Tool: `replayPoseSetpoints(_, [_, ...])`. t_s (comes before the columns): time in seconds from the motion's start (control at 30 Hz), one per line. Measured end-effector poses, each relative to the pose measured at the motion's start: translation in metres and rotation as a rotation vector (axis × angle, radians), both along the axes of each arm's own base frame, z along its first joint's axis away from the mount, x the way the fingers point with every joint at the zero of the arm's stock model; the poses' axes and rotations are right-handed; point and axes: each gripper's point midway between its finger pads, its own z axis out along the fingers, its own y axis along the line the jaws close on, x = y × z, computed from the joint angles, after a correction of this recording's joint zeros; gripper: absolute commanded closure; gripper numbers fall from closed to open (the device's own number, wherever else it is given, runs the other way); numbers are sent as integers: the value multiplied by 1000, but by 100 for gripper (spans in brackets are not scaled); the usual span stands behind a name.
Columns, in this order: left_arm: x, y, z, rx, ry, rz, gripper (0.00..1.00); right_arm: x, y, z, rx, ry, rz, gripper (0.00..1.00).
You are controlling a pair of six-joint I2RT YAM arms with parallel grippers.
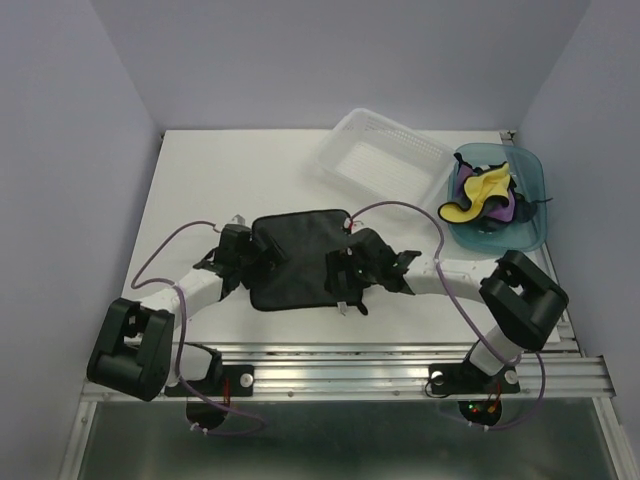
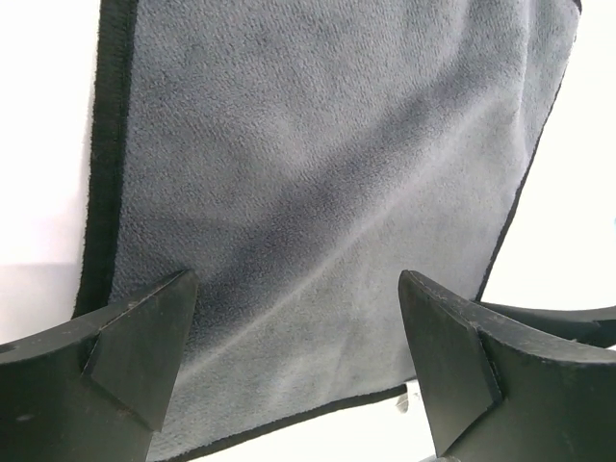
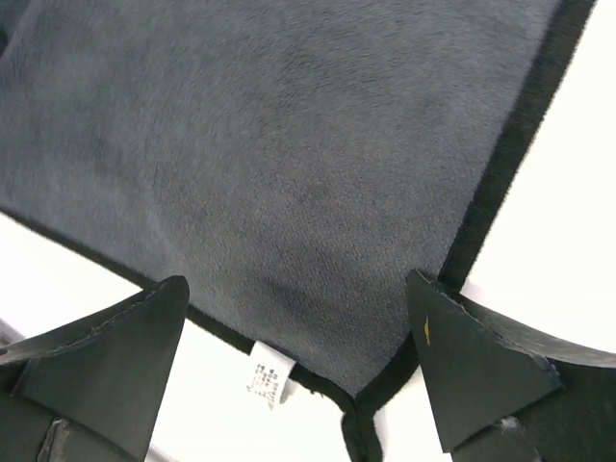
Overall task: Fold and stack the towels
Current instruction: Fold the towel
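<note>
Slate-dark cloth takes up the middle of the white table [image 1: 200,180]: one dark slate towel [image 1: 300,255], spread flat in a single layer with a black hem all round. It is the only towel out on the table, and none of it is folded yet.

Two grippers flank it — the left gripper [image 1: 255,262] over its left edge and the right gripper [image 1: 348,278] over its near right corner. Both have their jaws spread wide, and neither has hold of anything.

In the left wrist view, the two black fingers [image 2: 144,356] straddle a stretch of grey pile. The hem runs up the left side and along the near edge. Whether the tips touch the cloth cannot be told.

In the right wrist view, the towel's corner sits low between the two fingers [image 3: 472,366]. One small white label [image 3: 269,380] pokes out from under the hem just beside that corner.

At the far right of the table stands one teal bin [image 1: 535,180] holding a crumpled heap of towels. One yellow towel [image 1: 485,190] lies on top and one purple towel [image 1: 503,210] is bunched around it. Darker folds lie underneath, too tangled to count.

One white slotted basket [image 1: 385,165] stands just beside the bin on its left, beyond the far edge of the spread towel and apart from it.
</note>
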Motion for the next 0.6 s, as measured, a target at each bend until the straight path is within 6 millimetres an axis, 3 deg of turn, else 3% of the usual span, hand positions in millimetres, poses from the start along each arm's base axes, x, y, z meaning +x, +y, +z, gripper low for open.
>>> replayPoseSetpoints(0.2, [-28,-16,1,-17,18,-46,1,-38,-17,5,7,40,3,0])
replayPoseSetpoints(0.37, [-41,-3,6,50,41,-14,1,-40,-25,22,6,9,-10,0])
replayPoseSetpoints(0.47, [-26,4,29,105,-9,13,1,-29,-27,38,-17,-36,-37,0])
replayPoseSetpoints(0.6, [15,18,68,177,-96,75,1,-9,-23,66,-23,-107,-71,0])
